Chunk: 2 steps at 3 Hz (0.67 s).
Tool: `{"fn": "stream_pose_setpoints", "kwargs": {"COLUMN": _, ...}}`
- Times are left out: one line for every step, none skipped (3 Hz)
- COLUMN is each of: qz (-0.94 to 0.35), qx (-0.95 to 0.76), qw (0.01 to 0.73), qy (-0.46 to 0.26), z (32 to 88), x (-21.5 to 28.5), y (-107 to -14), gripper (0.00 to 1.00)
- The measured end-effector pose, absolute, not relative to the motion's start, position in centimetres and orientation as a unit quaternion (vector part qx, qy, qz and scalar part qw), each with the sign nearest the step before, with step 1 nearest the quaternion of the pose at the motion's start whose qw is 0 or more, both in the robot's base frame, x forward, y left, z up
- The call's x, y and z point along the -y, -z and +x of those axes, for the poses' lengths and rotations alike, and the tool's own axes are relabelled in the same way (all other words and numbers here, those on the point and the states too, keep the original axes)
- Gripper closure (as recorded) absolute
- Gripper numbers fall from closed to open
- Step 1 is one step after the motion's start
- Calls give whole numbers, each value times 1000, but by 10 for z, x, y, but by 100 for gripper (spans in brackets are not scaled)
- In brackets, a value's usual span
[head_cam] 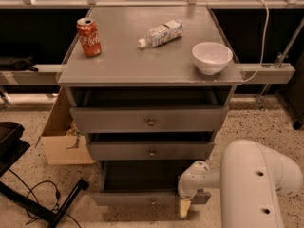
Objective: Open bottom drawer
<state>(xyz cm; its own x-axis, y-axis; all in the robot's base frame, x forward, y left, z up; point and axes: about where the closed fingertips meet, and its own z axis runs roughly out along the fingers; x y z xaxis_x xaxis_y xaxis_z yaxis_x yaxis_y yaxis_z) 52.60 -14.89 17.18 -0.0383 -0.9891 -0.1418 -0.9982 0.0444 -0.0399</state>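
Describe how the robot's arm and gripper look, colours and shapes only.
The arm is a bulky, smooth white shell with rounded ends and small dark holes; it narrows to a slimmer white wrist. The gripper, at the right front of the bottom drawer, is spread wide open. No cables or markings show.

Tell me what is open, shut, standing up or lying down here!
bottom drawer: pulled out, open the farthest.
middle drawer: sticking out a little.
top drawer: sticking out a little.
gripper: low down, at the right end of the bottom drawer's front.
soda can: standing upright.
bottle: lying on its side, cap on.
bowl: right way up, looks empty.
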Motion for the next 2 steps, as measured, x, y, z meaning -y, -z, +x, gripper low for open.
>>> {"fn": "stream_pose_setpoints", "kwargs": {"qz": -690, "qx": -720, "qw": 65, "qy": -35, "z": 526, "x": 149, "y": -172, "gripper": 0}}
{"fn": "stream_pose_setpoints", "kwargs": {"qz": -674, "qx": -736, "qw": 35, "qy": -53, "z": 490, "x": 157, "y": -161, "gripper": 18}}
